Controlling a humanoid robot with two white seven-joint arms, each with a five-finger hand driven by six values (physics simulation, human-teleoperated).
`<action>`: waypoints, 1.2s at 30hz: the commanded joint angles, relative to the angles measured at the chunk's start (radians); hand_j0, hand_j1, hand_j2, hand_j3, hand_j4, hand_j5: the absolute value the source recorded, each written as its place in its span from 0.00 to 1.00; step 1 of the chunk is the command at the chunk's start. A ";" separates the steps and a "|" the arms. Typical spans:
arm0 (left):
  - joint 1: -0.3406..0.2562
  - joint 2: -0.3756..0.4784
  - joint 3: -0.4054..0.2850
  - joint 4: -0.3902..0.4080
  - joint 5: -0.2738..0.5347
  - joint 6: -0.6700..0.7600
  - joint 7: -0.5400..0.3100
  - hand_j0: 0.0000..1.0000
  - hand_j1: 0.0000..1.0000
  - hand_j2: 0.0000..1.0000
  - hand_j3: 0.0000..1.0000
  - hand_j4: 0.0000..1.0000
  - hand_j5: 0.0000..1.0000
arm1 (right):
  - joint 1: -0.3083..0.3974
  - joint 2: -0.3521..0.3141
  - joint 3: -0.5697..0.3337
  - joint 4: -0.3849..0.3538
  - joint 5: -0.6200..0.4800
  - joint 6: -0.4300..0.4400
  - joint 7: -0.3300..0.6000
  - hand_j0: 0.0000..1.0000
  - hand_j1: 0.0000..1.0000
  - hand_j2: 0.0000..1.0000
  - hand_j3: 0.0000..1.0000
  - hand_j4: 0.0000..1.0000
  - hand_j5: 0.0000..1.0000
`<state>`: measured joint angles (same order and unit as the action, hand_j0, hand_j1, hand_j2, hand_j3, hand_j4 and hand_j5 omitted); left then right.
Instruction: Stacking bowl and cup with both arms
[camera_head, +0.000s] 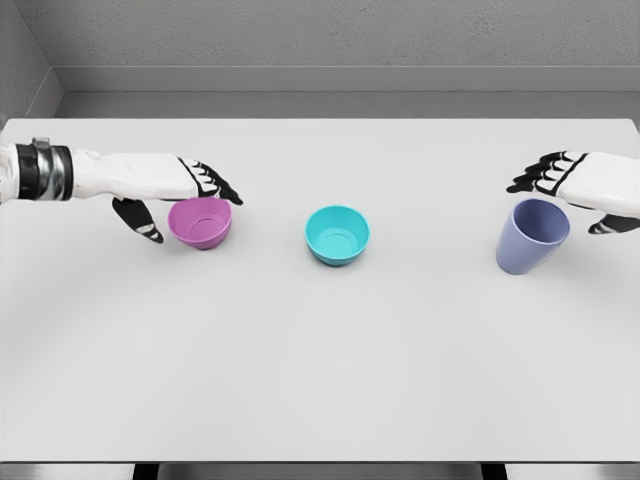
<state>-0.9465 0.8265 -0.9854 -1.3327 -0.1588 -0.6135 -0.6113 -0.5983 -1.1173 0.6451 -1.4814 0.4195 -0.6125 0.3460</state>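
From the head view, a pale grey tabletop (320, 380) fills most of the scene, with a grey wall behind its far edge.

Three vessels stand upright on it in a rough row. At the left is a pink bowl (201, 222), in the middle a teal bowl (337, 235), and at the right a lavender cup (532, 236). The teal bowl stands free, well apart from both hands and from the other two vessels.

The left hand (185, 195) reaches in from the left edge on a white arm with a black wrist band. Its fingers (215, 184) extend over the far rim of the pink bowl, while the thumb (137, 219) hangs down just beside the bowl's left wall. The hand brackets the bowl in a loose, unclosed pose; whether any digit actually touches the bowl cannot be told.

The right hand (578, 190) comes in from the right edge. Its fingers (535, 178) spread above and behind the lavender cup's rim, and the thumb (612, 225) sits just to the cup's right. It too is unclenched, framing the cup without a clear grip on it.
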 joint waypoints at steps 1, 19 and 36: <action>0.000 -0.009 0.001 0.013 0.002 0.003 0.000 1.00 1.00 1.00 1.00 1.00 1.00 | 0.000 -0.003 0.004 0.000 -0.025 0.002 -0.001 1.00 1.00 1.00 1.00 1.00 1.00; 0.005 -0.067 0.001 0.075 -0.036 0.003 0.000 1.00 1.00 1.00 1.00 1.00 1.00 | 0.002 -0.038 0.073 0.007 -0.212 0.002 0.004 1.00 1.00 1.00 1.00 1.00 1.00; 0.018 -0.095 0.004 0.098 -0.064 0.003 0.000 1.00 1.00 1.00 1.00 1.00 1.00 | -0.002 -0.027 0.085 0.007 -0.252 0.002 0.004 1.00 1.00 1.00 1.00 1.00 1.00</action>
<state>-0.9281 0.7332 -0.9839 -1.2369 -0.2259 -0.6134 -0.6112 -0.5998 -1.1447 0.7313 -1.4740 0.1742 -0.6126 0.3500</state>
